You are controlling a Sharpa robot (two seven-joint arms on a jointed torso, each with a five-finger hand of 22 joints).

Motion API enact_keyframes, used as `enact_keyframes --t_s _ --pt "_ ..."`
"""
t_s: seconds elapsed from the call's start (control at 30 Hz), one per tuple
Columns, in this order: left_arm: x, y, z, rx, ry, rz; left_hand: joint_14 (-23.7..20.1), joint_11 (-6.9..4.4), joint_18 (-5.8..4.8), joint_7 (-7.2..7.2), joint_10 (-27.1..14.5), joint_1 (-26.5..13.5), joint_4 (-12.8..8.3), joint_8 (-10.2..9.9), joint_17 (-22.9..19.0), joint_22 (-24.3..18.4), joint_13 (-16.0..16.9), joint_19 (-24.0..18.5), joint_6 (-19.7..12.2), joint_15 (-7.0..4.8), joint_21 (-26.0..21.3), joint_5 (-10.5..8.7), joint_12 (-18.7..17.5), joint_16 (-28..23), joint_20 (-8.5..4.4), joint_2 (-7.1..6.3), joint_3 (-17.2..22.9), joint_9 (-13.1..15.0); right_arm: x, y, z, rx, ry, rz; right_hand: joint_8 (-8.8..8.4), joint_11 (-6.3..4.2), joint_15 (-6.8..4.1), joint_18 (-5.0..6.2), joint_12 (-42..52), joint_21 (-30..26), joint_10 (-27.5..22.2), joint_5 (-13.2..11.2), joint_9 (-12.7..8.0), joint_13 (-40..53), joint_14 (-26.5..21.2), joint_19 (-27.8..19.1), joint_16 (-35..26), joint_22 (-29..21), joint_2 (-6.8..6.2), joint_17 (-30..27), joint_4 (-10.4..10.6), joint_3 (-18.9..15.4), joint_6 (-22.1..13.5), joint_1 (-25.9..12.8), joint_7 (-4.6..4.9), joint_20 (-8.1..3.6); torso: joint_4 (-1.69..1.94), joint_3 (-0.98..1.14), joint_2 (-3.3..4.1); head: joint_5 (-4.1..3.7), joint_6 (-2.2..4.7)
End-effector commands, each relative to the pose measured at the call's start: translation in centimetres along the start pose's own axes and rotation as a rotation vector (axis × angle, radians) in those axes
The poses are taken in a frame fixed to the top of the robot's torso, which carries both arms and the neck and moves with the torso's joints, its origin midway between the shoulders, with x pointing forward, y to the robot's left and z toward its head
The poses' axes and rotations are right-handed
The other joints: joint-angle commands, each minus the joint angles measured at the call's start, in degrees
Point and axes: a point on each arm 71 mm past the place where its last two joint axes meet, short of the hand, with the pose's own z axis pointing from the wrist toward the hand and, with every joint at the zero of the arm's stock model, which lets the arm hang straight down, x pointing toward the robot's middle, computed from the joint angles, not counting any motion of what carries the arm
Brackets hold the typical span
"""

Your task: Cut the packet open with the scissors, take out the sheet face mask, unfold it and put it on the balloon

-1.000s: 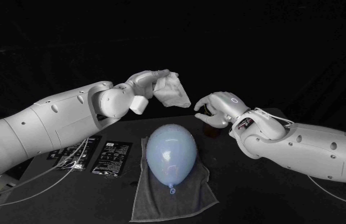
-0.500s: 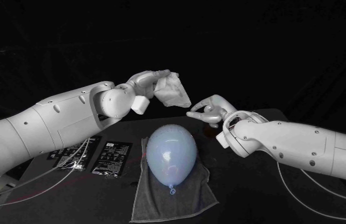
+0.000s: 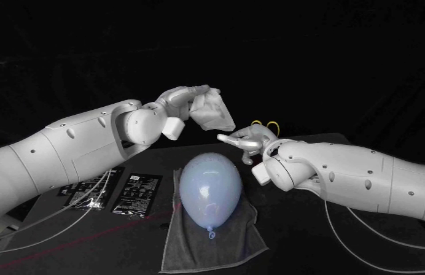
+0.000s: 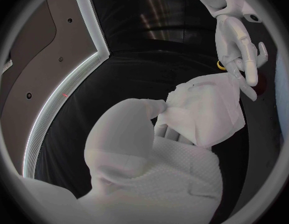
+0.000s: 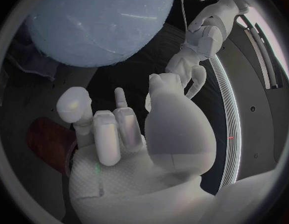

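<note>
The left hand [image 3: 182, 99] grips the folded sheet mask [image 3: 214, 112], raised above the far edge of the table [image 3: 292, 250]. The right hand [image 3: 245, 139] is nearly closed and holds nothing. Its fingertips [image 4: 248, 82] lie just below the mask's edge, not touching it. The balloon [image 3: 210, 186] lies on a grey towel [image 3: 222, 247] at the table's middle. Two packets [image 3: 137, 195] lie near the left edge.
</note>
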Motion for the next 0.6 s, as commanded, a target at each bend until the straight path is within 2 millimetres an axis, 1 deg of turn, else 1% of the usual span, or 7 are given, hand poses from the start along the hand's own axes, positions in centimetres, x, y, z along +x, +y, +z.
enact_keyframes --t_s 0.03,0.1,0.17,0.3,0.47,0.6 --pt "0.23 -0.24 0.11 0.019 0.002 0.002 -0.2 -0.12 0.95 2.25 -0.4 -0.5 0.2 0.1 -0.1 0.1 0.0 0.4 0.4 -0.01 0.3 0.12 -0.1 -0.2 -0.08 0.11 0.2 0.0 0.37 0.37 0.1 -0.027 0.019 0.119 0.56 0.18 0.25 0.61 0.1 -0.1 0.4 -0.1 0.2 9.7 5.1 -0.3 -0.1 0.1 1.08 11.9 0.0 -0.9 -0.1 0.9 -0.22 0.01 0.03 0.05 0.04 0.06 0.01" --pt "0.23 -0.24 0.13 0.019 0.001 0.002 -0.2 -0.12 0.95 2.25 -0.4 -0.5 0.2 0.1 -0.1 0.1 0.0 0.4 0.4 -0.01 0.3 0.12 -0.1 -0.2 -0.08 0.11 0.2 0.0 0.49 0.55 0.15 -0.043 0.017 0.154 1.34 0.05 0.16 0.52 0.5 0.4 0.7 -0.1 0.5 9.9 5.2 0.0 0.0 0.5 2.36 12.4 -0.6 -1.1 0.1 3.3 -0.37 -0.04 -0.01 0.05 0.01 0.02 -0.05" --pt "0.24 -0.23 0.15 0.019 0.0 0.002 -0.2 -0.12 0.95 2.25 -0.4 -0.5 0.2 0.1 -0.1 0.1 0.0 0.4 0.4 -0.01 0.3 0.12 -0.1 -0.2 -0.08 0.11 0.2 0.0 0.46 0.69 0.18 -0.059 0.008 0.182 1.67 0.01 0.11 0.44 0.9 0.8 0.9 -0.1 0.6 10.1 5.3 0.2 0.1 0.8 2.85 12.7 -0.9 -1.4 0.0 4.3 -0.41 -0.09 -0.05 0.04 -0.01 0.01 -0.04" --pt "0.29 -0.22 0.19 0.019 0.001 0.002 -0.2 -0.12 0.95 2.25 -0.4 -0.5 0.2 0.1 -0.1 0.1 0.0 0.4 0.4 -0.01 0.3 0.12 -0.1 -0.2 -0.08 0.11 0.2 0.0 0.27 0.93 0.28 -0.092 -0.013 0.23 2.25 -0.01 0.11 0.34 1.2 1.3 1.1 -0.1 0.8 10.3 5.5 0.4 0.3 1.2 3.48 13.2 -1.6 -2.0 -0.2 6.1 -0.43 -0.12 -0.01 0.02 -0.04 -0.03 -0.01" --pt "0.32 -0.21 0.2 0.018 0.002 0.002 -0.3 -0.12 0.93 2.26 -0.4 -0.5 0.2 0.1 -0.1 0.1 0.0 0.4 0.5 0.0 0.3 0.13 -0.1 -0.3 -0.09 0.14 0.2 0.1 0.23 1.1 0.42 -0.109 -0.026 0.264 2.51 -0.03 0.09 0.33 1.3 1.3 1.1 -0.1 0.9 10.3 5.5 0.4 0.3 1.2 3.71 13.3 -1.6 -2.2 -0.1 6.2 -0.47 -0.13 -0.04 0.07 0.0 -0.09 0.0" --pt "0.38 -0.19 0.21 0.017 0.004 0.002 -0.3 -0.12 0.93 2.26 -0.4 -0.5 0.2 0.1 -0.1 0.1 0.0 0.4 0.5 0.0 0.3 0.13 -0.1 -0.3 -0.09 0.14 0.2 0.1 0.36 1.21 0.55 -0.113 -0.029 0.278 2.81 -0.09 0.06 0.33 1.4 1.3 1.2 -0.1 1.0 10.4 5.5 0.5 0.4 1.3 4.1 13.3 -1.4 -2.5 0.0 6.3 -0.55 -0.15 -0.04 0.05 -0.01 -0.1 0.01"
